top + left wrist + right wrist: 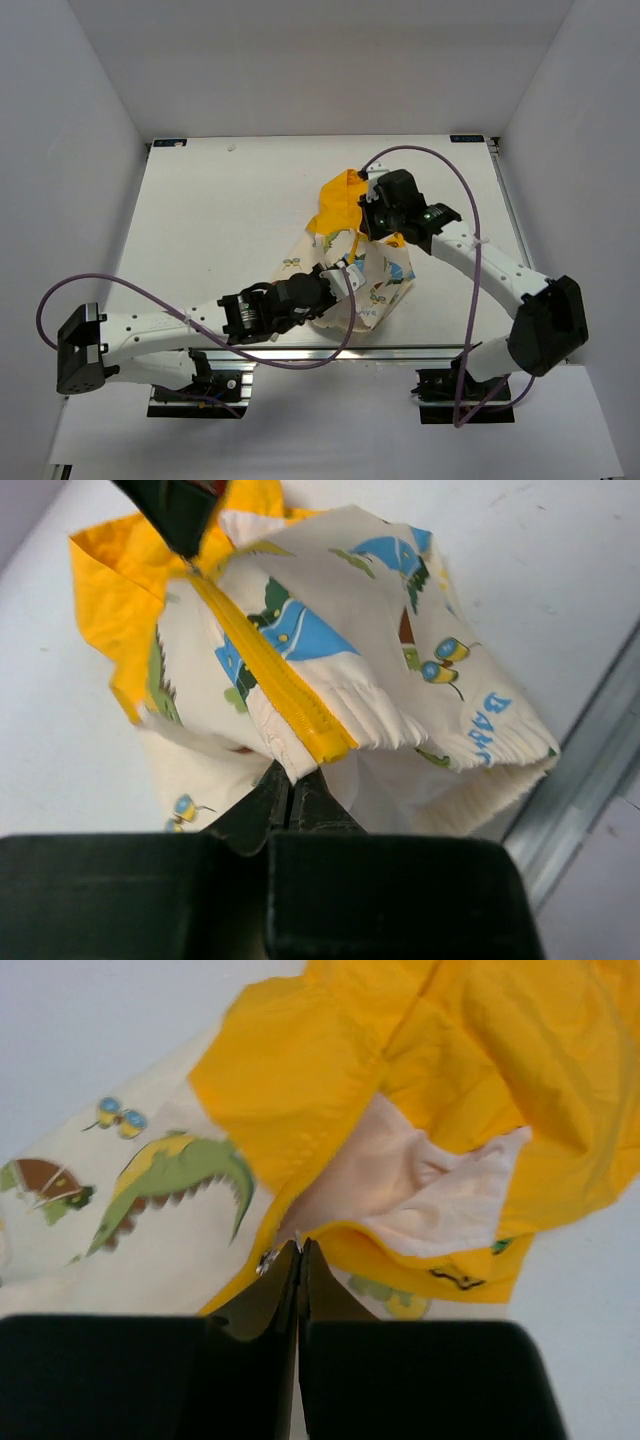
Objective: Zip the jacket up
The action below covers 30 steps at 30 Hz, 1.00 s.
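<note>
Left gripper [293,780]: fingers pressed together, clamped on the jacket's [378,285] bottom hem, at the lower end of the yellow zipper trim [270,675].

Right gripper [300,1250]: fingers pressed together, pinching the jacket at the upper end of the zipper trim, just below the yellow hood [480,1080]. A small metallic piece [266,1260] sits beside the fingertips; what it is cannot be told.

Jacket: at the middle of the white table [220,220], toward its near edge, bunched and held between the two grippers. Hood on the far side, cream printed body toward the arms. The zipper trim runs as one band from gripper to gripper. White lining shows at the collar.

Metal rail [585,770]: along the table's near edge, beside the jacket's sleeve cuff.
</note>
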### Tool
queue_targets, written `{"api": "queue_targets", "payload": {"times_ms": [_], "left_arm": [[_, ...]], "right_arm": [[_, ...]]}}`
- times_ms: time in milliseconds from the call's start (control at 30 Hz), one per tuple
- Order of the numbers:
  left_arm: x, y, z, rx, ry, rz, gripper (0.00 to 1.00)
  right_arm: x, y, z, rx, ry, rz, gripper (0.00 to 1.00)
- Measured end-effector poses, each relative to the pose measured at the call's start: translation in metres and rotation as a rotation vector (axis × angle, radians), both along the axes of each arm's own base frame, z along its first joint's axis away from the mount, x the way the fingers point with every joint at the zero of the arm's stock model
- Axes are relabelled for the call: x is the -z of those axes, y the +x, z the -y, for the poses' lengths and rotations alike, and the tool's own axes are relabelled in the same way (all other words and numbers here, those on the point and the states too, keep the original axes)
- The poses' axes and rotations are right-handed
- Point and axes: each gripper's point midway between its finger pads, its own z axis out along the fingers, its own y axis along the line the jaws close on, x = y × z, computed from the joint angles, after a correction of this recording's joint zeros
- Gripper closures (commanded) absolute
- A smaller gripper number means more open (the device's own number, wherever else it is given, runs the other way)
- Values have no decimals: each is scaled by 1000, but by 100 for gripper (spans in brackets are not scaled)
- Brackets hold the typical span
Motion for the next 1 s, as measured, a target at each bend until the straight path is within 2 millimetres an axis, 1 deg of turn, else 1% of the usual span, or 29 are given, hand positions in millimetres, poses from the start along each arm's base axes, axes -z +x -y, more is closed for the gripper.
{"api": "queue_targets", "payload": {"times_ms": [67, 133, 200, 300, 367, 400, 467, 533, 600, 633, 700, 733, 800, 833, 867, 900, 933, 967, 1000], "left_arm": [[6, -7, -4, 5, -12, -38, 100], [10, -12, -7, 2, -21, -67, 100], [13, -14, -8, -2, -29, -91, 100], [18, -20, -7, -3, -42, -122, 100], [22, -20, -8, -12, -52, -139, 100], [24, -20, -9, -20, -57, -143, 100], [26, -14, -12, -54, -70, -146, 100], [27, -9, -13, -84, -83, -154, 100], [33, -7, -14, -106, -79, -163, 100], [36, -7, -14, -112, -78, -174, 100], [48, -20, -14, -78, -53, -220, 100], [53, -25, -13, -64, -46, -239, 100], [65, -28, -16, -60, -35, -278, 100], [70, -25, -20, -75, -35, -296, 94], [75, -20, -25, -100, -37, -313, 78], [79, -13, -30, -122, -36, -324, 54], [82, -6, -34, -148, -40, -341, 21], [84, 1, -38, -175, -47, -353, 2], [84, 9, -43, -209, -59, -365, 2]], "right_arm": [[9, 15, 6, 36, -21, -10, 100], [13, 34, 13, 77, -33, -13, 100], [15, 60, 22, 127, -46, 8, 100], [19, 108, 46, 229, -61, 34, 100], [25, 137, 60, 284, -73, 41, 100], [29, 148, 66, 301, -71, 35, 100], [43, 162, 67, 309, -66, -12, 100], [56, 172, 60, 295, -59, -55, 100], [63, 186, 50, 277, -51, -82, 100], [66, 195, 49, 276, -59, -71, 100], [51, 252, 62, 351, -65, 81, 100], [43, 277, 75, 392, -58, 146, 100], [28, 307, 104, 461, -53, 229, 100], [23, 314, 116, 486, -50, 250, 100], [20, 318, 128, 505, -45, 261, 100], [17, 320, 138, 517, -37, 273, 96], [15, 319, 142, 517, -25, 279, 72], [17, 314, 142, 505, -11, 268, 63], [17, 307, 139, 484, 1, 266, 54]]}}
